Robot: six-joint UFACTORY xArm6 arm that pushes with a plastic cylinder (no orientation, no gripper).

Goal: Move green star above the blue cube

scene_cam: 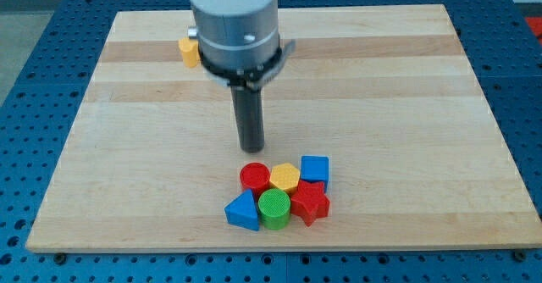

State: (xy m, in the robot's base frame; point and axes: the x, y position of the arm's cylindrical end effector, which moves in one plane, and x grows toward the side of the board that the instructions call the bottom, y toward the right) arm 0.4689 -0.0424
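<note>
My tip [251,148] stands on the board just above a tight cluster of blocks, close to the red cylinder [254,177]. The blue cube [315,168] is at the cluster's upper right, next to a yellow hexagon [285,177]. The only green block [273,208] in view looks round, like a cylinder, and sits in the cluster's lower row between a blue triangle [242,212] and a red star [310,203]. I cannot make out any green star shape. The arm's body hides part of the board's upper middle.
A yellow block [188,51] lies near the board's upper left, partly hidden behind the arm's housing [235,24]. The wooden board [423,105] rests on a blue perforated table; the cluster is close to the board's bottom edge.
</note>
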